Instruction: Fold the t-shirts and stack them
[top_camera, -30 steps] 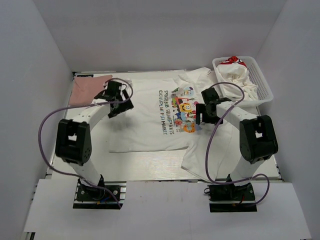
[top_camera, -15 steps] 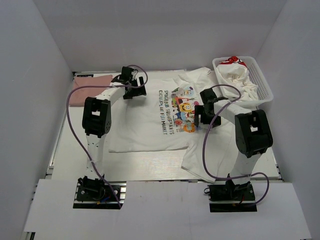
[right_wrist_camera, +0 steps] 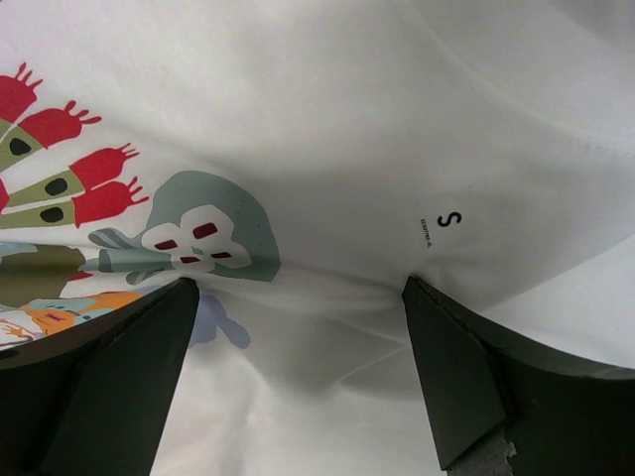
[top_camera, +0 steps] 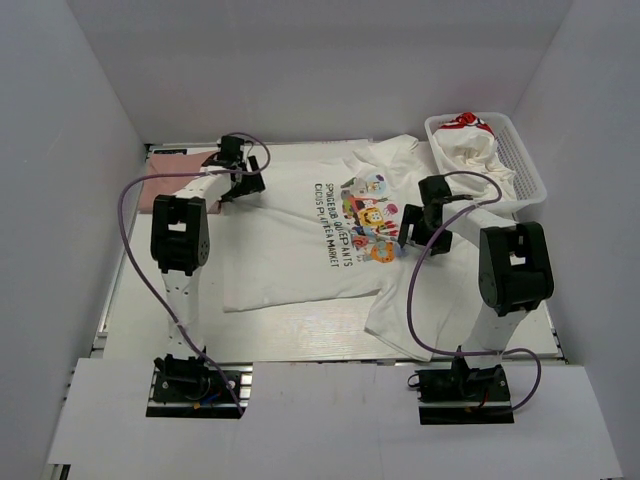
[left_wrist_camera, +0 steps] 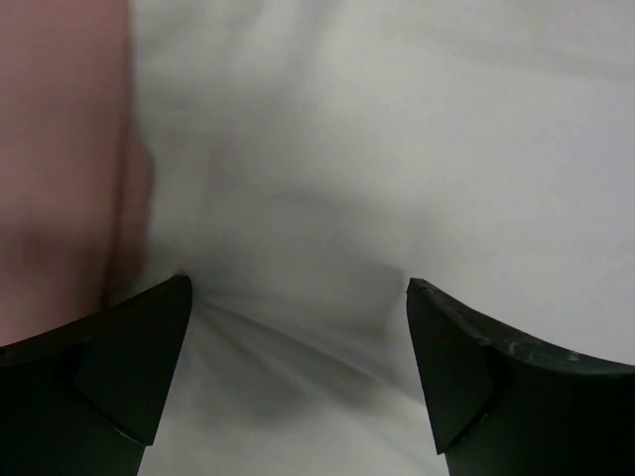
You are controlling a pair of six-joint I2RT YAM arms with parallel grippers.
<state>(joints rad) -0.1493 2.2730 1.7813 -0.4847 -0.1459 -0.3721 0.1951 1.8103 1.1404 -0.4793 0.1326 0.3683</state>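
Top external: cartoon tee lies unfolded; your left claw and right claw, both released, press it. Folding barely begun.

White cartoon t-shirt spread out, with other shirts at its edges.
The white cartoon t-shirt lies flat at centre, print up, neck toward three o'clock. A dusty-pink t-shirt lies at ten o'clock. Crumpled white t-shirts, one red-printed, are heaped at two o'clock.
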